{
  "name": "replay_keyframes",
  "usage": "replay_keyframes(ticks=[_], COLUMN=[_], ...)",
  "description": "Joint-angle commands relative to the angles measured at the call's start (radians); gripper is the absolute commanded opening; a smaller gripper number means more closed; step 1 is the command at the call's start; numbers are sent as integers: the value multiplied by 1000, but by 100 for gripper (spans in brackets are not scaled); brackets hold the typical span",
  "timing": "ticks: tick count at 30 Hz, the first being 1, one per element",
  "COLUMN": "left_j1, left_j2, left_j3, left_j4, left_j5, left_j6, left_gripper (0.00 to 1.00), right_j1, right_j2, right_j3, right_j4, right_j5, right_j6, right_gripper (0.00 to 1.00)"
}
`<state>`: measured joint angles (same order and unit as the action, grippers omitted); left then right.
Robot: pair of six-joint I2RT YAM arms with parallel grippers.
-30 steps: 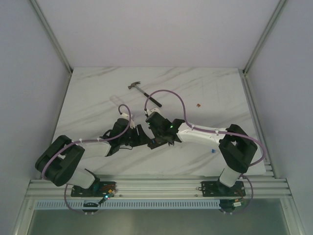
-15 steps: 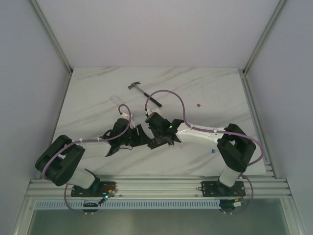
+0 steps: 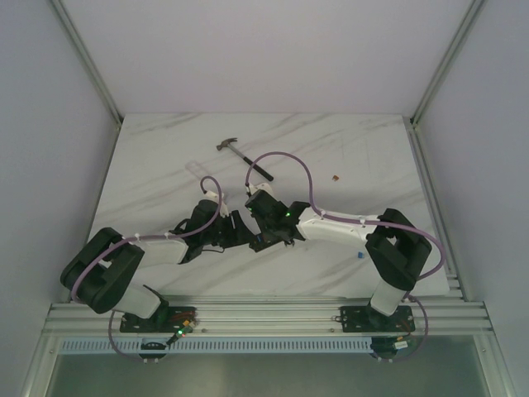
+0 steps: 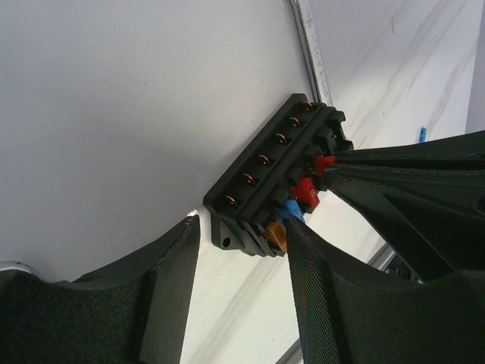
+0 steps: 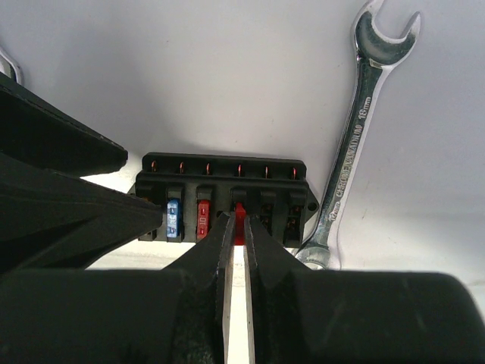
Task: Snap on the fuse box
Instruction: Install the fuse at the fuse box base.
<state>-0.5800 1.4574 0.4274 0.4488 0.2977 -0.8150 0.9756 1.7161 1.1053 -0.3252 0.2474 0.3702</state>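
Note:
The fuse box [image 5: 223,193] is a black block lying on the white table, with a blue fuse [image 5: 173,217] and a red fuse [image 5: 203,218] seated in its slots. My right gripper [image 5: 239,221] is shut on another red fuse [image 5: 240,211] at a middle slot. In the left wrist view the fuse box [image 4: 265,178] has its near end, by an orange fuse [image 4: 276,237], between the tips of my open left gripper [image 4: 242,246]. The right-hand finger [image 4: 318,288] lies against the box and the other stands a little apart. From above, both grippers [image 3: 248,227] meet and partly hide the box.
A silver wrench [image 5: 362,133] lies right beside the box's right end. A black-handled hammer [image 3: 244,159] lies farther back on the table. A small orange piece [image 3: 335,176] and a small blue piece [image 3: 360,255] sit to the right.
The right arm has edged slightly to the left. Both grippers stay as they were at the fuse box.

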Motion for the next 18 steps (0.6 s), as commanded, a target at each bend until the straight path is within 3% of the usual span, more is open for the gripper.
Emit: replay_keyframes(ticks=[1, 18], left_j1=[-4, -3], left_j2=[17, 22], left_j3=[11, 9], left_j4=[-25, -32], left_j5=[-18, -46], left_j6=[2, -13], left_gripper=[58, 53], right_j1=[7, 27], right_j2=[36, 91], right_j3=[-24, 9], right_j4=[-18, -105], right_j5=[12, 38], right_j6=[12, 61], right_gripper=[0, 0])
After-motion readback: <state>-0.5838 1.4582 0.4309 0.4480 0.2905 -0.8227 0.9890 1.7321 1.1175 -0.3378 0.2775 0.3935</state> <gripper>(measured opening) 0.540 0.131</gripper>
